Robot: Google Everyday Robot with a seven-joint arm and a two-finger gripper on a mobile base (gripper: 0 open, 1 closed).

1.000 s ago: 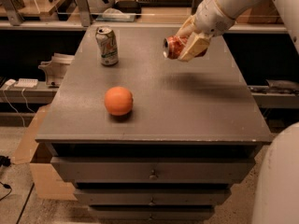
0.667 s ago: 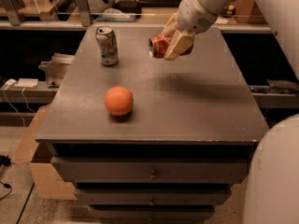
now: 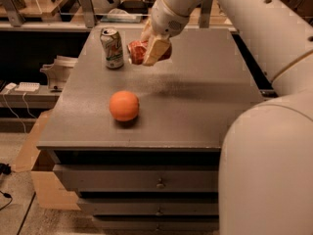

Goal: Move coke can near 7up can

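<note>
One tool (image 3: 149,52): is gripping the coke can (image 3: 136,51) above the table (image 3: 210,87)
7up can (image 3: 112,48): is standing just beside the tool
Orange (image 3: 124,105): is lying apart from the tool

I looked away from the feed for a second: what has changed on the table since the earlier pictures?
The pincer, shut on the coke can, has carried it above the table toward the 7up can; it now hangs just beside it, not yet set down. Nothing was let go. The 7up can and the orange stayed put.
</note>
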